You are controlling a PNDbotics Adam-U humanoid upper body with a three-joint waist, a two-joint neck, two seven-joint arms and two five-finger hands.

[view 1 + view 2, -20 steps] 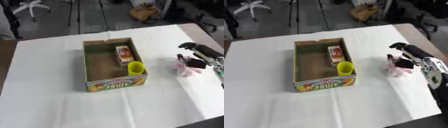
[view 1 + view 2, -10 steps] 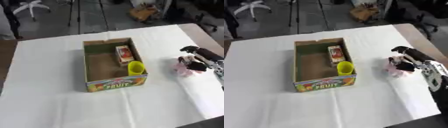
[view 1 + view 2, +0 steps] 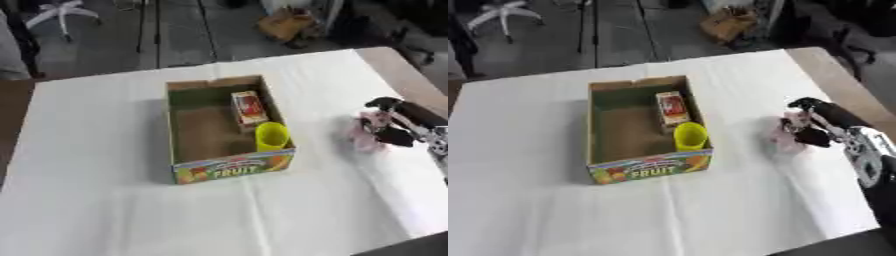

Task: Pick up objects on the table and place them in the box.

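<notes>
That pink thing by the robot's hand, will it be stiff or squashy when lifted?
The pink thing looks lumpy and uneven, so it is probably soft and may sag. It shows no round side, so it seems unlikely to roll. The right hand curls round it; it looks light.

A blurred pink object at three o'clock of the box, partly hidden behind the right robot hand; its form unreadable.
</notes>
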